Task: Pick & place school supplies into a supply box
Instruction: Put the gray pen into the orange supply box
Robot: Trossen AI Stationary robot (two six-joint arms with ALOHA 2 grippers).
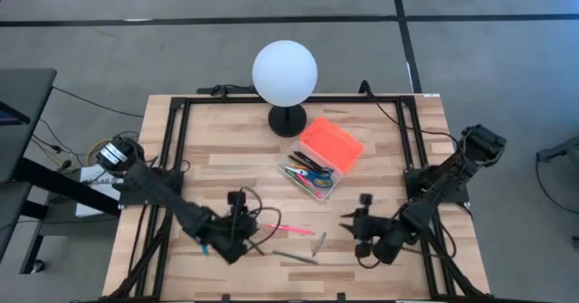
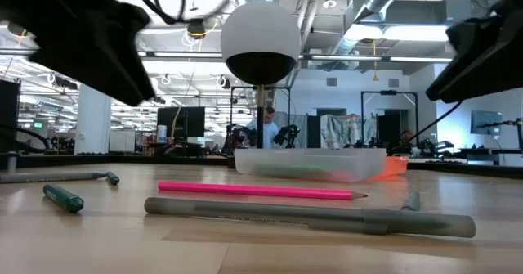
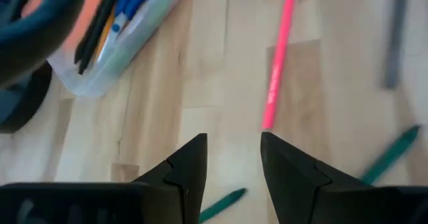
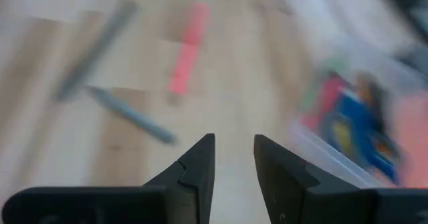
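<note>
Taking the supply box [image 1: 318, 163] as the landmark, with its clear body and orange lid [image 1: 331, 143] near the middle of the desk [image 1: 226, 149], the scene reads from left to right as follows.

Well to the left of the box and nearer the front edge, the left gripper [image 1: 237, 214] hangs low over the loose supplies, its arm reaching in from the left rear in a bent, forward-leaning pose. In the left wrist view its jaws stand narrowly apart with nothing between them. The pink pencil [image 3: 277, 57] lies just ahead of the fingertips, its near end almost in line with the gap and its long axis running away from the gripper. A green pen [image 3: 391, 154] lies to one side of it. From above, the pencil's long axis runs roughly left to right, between the left gripper and the box.

Further right, in front of the box, two grey pens [image 1: 296, 257] lie on the bare wood; the low view shows one long grey pen [image 2: 310, 215] nearest the camera, the pink pencil just behind it.

Right of the box and forward, the right gripper [image 1: 361, 222] moves low, jaws narrowly parted and empty, pointing toward the pens.

The box already holds several pens and blue-handled scissors [image 3: 130, 0]. The left arm looks nearer the pink pencil, but the green pen seems its likelier next pick.
</note>
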